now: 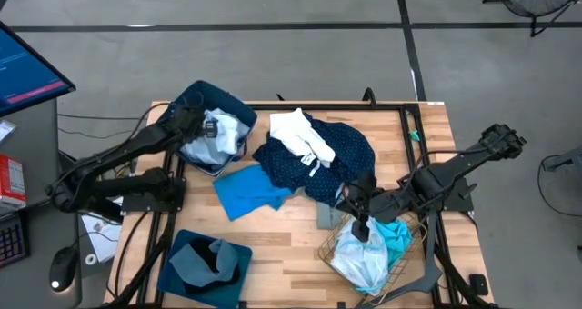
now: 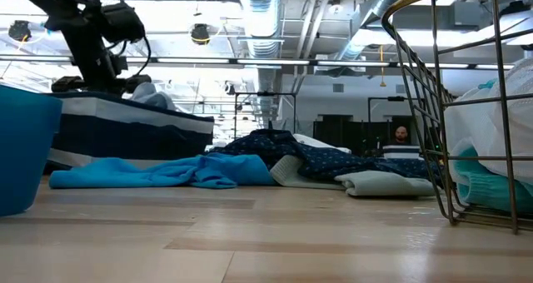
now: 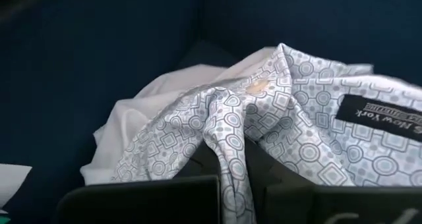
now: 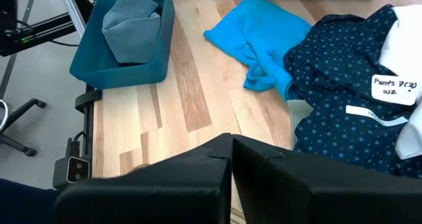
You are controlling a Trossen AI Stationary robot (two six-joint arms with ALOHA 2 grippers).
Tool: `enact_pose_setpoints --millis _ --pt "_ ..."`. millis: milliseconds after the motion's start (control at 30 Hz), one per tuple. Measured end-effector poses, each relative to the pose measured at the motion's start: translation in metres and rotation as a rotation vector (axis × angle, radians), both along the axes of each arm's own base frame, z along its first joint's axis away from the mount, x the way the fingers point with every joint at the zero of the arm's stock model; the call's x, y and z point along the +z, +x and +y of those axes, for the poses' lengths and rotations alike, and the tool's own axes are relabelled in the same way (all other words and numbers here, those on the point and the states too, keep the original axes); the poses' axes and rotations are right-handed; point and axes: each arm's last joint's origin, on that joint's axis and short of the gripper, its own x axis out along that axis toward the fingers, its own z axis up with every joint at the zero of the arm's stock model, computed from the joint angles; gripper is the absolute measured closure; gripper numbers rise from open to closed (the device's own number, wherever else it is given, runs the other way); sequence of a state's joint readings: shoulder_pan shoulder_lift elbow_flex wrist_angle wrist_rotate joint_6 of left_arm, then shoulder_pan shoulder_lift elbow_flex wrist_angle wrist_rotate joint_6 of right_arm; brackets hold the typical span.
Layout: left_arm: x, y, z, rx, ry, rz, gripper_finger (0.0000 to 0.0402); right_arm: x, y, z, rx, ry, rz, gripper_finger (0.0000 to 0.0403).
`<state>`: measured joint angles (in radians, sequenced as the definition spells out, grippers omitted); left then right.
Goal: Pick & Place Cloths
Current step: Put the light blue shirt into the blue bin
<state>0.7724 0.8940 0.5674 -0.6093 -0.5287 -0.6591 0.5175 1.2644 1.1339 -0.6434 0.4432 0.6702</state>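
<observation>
The table [image 1: 273, 232] fills the centre of the high view. A navy dotted garment [image 1: 332, 159] lies at its upper middle with a white cloth [image 1: 296, 129] on top, and a cyan cloth [image 1: 247, 189] sits left of centre. At upper left, the left gripper [image 1: 211, 129] has its jaws clamped on a patterned pale shirt [image 3: 290, 112] inside a dark blue bin [image 1: 205, 95]. At lower right, the right gripper [image 1: 361, 227] hangs over the wire basket [image 1: 332, 247] holding pale cloths [image 1: 364, 254], jaws closed.

Bright cyan cloth [image 1: 247, 191], navy white-dotted garment [image 1: 341, 159], white shirt [image 3: 290, 112] patterned with grey squares and circles
</observation>
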Motion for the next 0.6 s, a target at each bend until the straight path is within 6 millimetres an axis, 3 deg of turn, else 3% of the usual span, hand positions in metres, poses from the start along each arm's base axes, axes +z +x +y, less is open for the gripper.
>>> enact_pose_setpoints --millis 300,600 --pt "-0.025 0.003 0.009 -0.012 -0.151 0.049 0.0389 0.0 0.0 0.0 0.015 -0.019 0.001 0.0397" --pt "-0.024 0.004 0.008 -0.156 -0.164 0.115 0.0271 0.0 0.0 -0.001 0.013 -0.02 0.001 0.0397"
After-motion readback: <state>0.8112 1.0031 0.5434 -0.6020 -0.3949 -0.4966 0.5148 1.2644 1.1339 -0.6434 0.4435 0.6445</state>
